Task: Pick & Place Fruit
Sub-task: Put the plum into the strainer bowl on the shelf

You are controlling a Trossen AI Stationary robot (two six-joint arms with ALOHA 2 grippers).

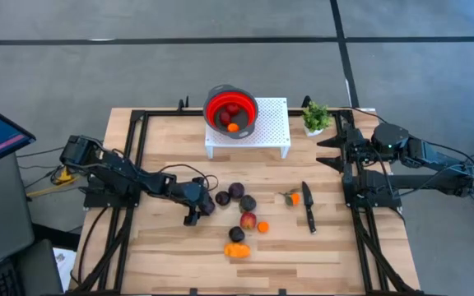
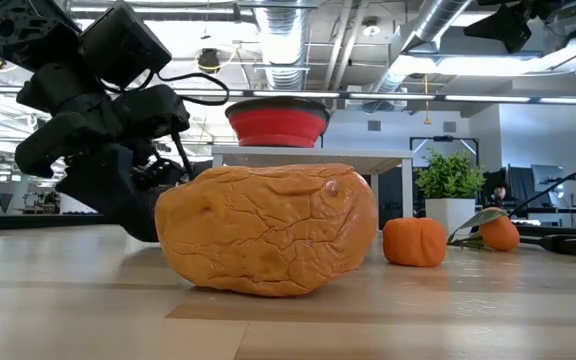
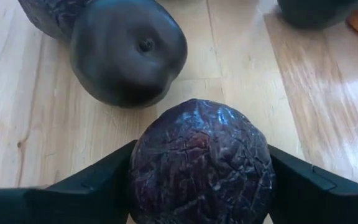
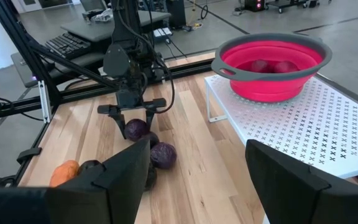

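Left gripper (image 1: 202,210) down at table level mid-table, fingers (image 3: 92,186) either side of a wrinkled plum (image 3: 201,165), close against its flanks; contact looks made or nearly made, firm grip not certain. Plum on the wood, just left of the fruit cluster; a smoother dark plum (image 3: 128,53) just beyond it, near but apparently not touching. More plums (image 1: 235,191) and a red-yellow ball (image 1: 248,220) a little right, small orange (image 1: 262,227) beside that, large orange piece (image 1: 237,250) nearest the front edge. Bowl (image 1: 231,111) on the white rack (image 1: 274,131) at the back, already holding red fruit and one orange. Right gripper (image 4: 191,168) parked by the right edge, jaws apart, empty. Handling guess: plum a light toy, skin cracked and likely slightly soft (may give under squeeze), round so prone to rolling or squirting out if pinched off-centre. Best hold across the widest middle, fingers level, as now set. Neighbouring plum could get nudged on lift. Knife (image 1: 309,205) and plant (image 1: 315,117) off to the right, not involved.
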